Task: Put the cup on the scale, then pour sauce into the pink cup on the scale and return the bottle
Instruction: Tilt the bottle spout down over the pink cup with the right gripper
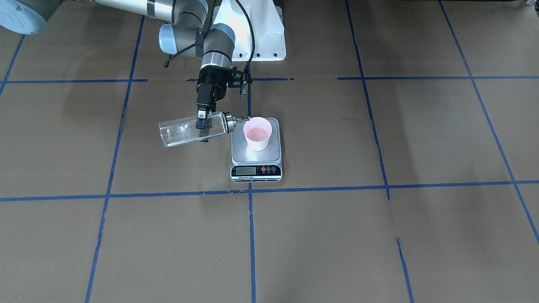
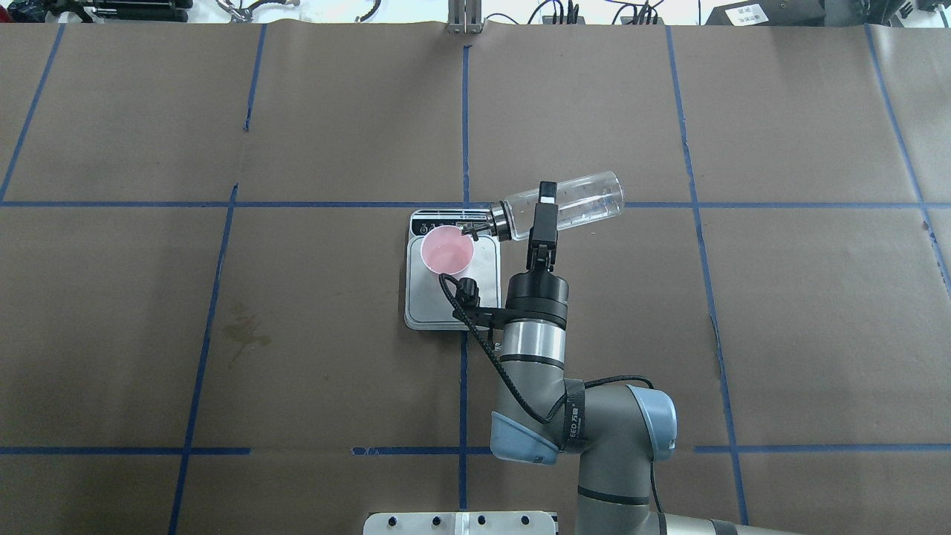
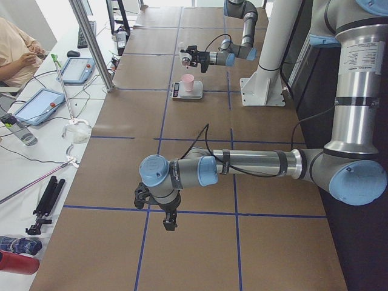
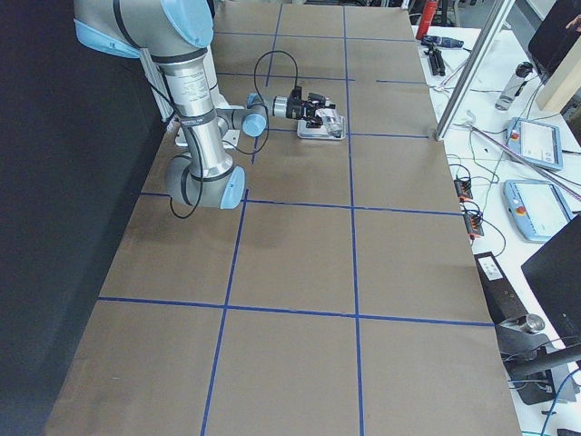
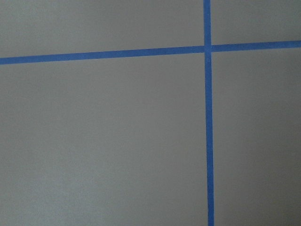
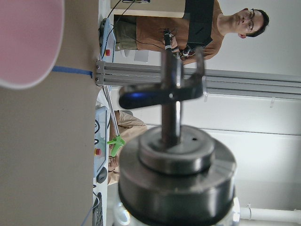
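Note:
The pink cup [image 1: 257, 134] stands upright on the silver plate of the scale [image 1: 256, 158], toward the plate's back. My right gripper [image 1: 202, 122] is shut on the clear glass bottle [image 1: 185, 130], which lies nearly horizontal in the air. Its silver pourer cap [image 1: 230, 122] and spout reach the cup's rim. The cup [image 2: 446, 251] seems to hold some liquid. The clear sauce inside the bottle [image 2: 579, 199] is hard to make out. The right wrist view shows the cap [image 6: 176, 174] close up and the cup [image 6: 28, 37] at top left. My left gripper [image 3: 169, 221] hangs over bare table far from the scale; I cannot tell if it is open.
The table is covered in brown paper with blue tape lines [image 1: 251, 235]. A faint stain [image 2: 249, 333] lies left of the scale. Side benches with tablets and cables [image 3: 36, 109] run along the table's far edge, where operators sit.

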Controlling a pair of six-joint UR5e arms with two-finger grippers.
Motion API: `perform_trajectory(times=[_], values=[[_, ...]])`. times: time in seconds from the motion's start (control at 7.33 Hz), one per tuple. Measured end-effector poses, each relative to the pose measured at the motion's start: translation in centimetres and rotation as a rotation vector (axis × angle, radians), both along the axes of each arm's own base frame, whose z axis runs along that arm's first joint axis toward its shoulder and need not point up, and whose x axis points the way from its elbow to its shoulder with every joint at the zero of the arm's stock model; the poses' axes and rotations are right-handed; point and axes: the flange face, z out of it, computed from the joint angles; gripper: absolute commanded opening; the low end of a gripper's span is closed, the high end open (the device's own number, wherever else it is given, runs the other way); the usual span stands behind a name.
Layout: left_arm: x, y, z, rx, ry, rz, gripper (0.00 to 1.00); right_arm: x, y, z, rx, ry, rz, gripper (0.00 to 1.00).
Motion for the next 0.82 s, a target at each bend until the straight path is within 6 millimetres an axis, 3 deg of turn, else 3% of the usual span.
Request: perform_trajectory(times=[0.82], values=[[0.0, 0.0, 0.0, -0.002, 0.001, 0.0, 1.0, -1.0, 0.5, 1.2, 0.048, 0.136, 0.036, 0.0]])
